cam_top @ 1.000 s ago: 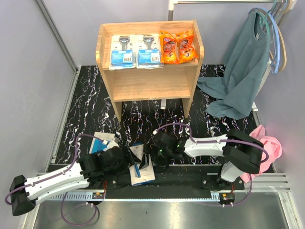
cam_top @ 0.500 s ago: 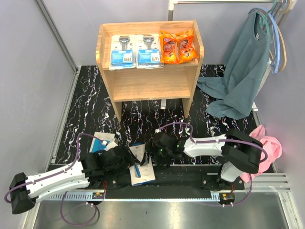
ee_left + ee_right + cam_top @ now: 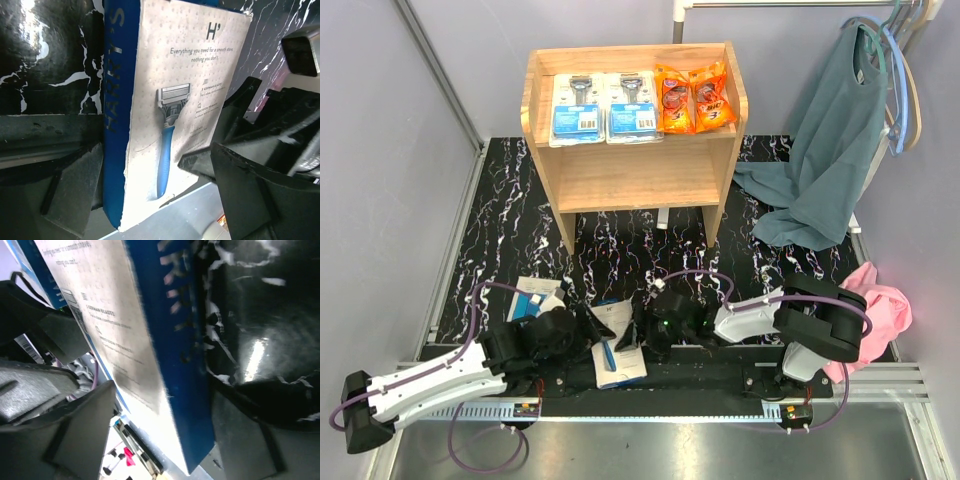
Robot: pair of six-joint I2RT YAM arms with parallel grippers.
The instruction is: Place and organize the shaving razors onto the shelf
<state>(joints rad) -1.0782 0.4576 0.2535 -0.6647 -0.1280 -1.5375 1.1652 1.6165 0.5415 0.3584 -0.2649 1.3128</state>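
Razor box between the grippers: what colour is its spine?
Blue spine on the razor box, white face; clearest in the left wrist view.

Razor box (image 3: 170, 100): "HARRY'S" down blue side, "H'" atop white front.

Bright even overhead light, soft shadow within the shelf (image 3: 630, 180), wrist views dim, right one smeared, glare on the black table top
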